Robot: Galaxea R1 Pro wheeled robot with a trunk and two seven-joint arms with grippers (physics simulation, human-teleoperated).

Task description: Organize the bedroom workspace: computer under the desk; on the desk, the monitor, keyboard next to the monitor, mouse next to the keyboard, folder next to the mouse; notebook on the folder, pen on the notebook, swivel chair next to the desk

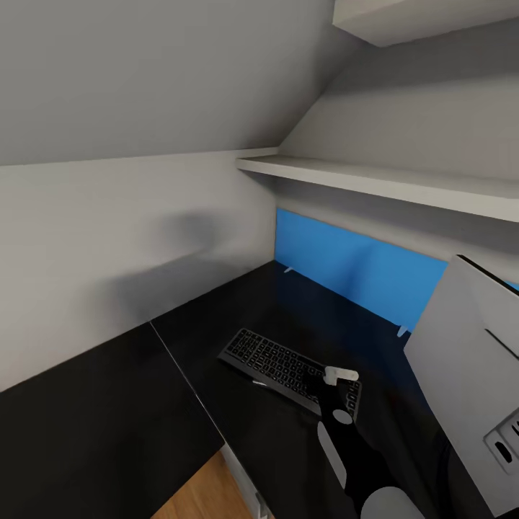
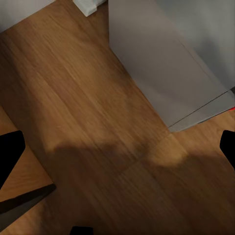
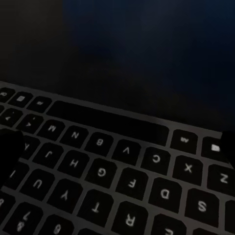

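The keyboard [image 1: 287,366], slim and dark with black keys, lies flat on the glossy black desk [image 1: 144,404], in front of the blue back panel [image 1: 353,270]. The monitor [image 1: 468,360] stands at the right with its light-grey back toward me. My right gripper [image 1: 322,383] hangs just over the keyboard's right end. Up close, the keyboard's keys [image 3: 112,176] lie between its dark fingertips [image 3: 9,147], which stand wide apart with nothing held. My left gripper [image 2: 117,152] is open above the wooden floor [image 2: 88,112].
A white shelf [image 1: 375,180] runs along the wall above the desk under a sloped ceiling. A light-grey boxy panel [image 2: 161,58] stands on the floor close to the left gripper; I cannot tell what it is. Wooden floor [image 1: 202,497] shows below the desk's edge.
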